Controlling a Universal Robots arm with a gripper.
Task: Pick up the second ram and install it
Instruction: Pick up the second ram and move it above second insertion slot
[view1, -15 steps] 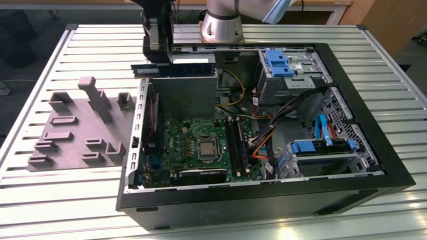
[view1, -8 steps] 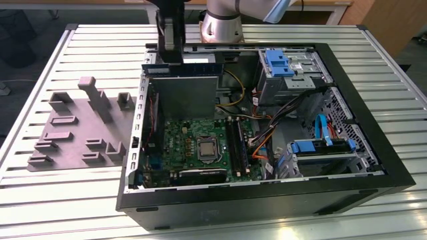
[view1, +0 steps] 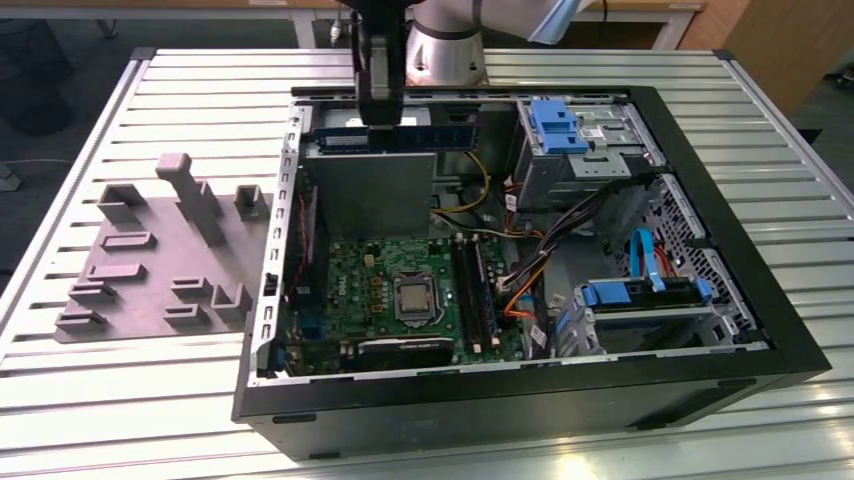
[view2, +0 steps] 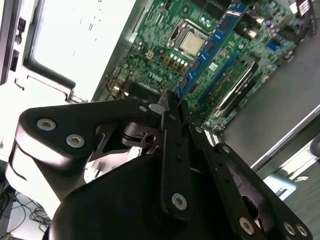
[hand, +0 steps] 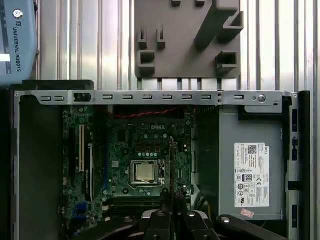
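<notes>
second ram (view2: 210, 47) clamped in pincer (view2: 172, 101), above motherboard (view2: 152, 52)

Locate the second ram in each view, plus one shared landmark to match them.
Exterior view: second ram held level in the pincer, high in the picture over the open case.
Second wrist view: a blue stick running out from the pincer.
First wrist view: edge-on, a thin dark line extending from the pincer.
Shared landmark: CPU socket.
</notes>
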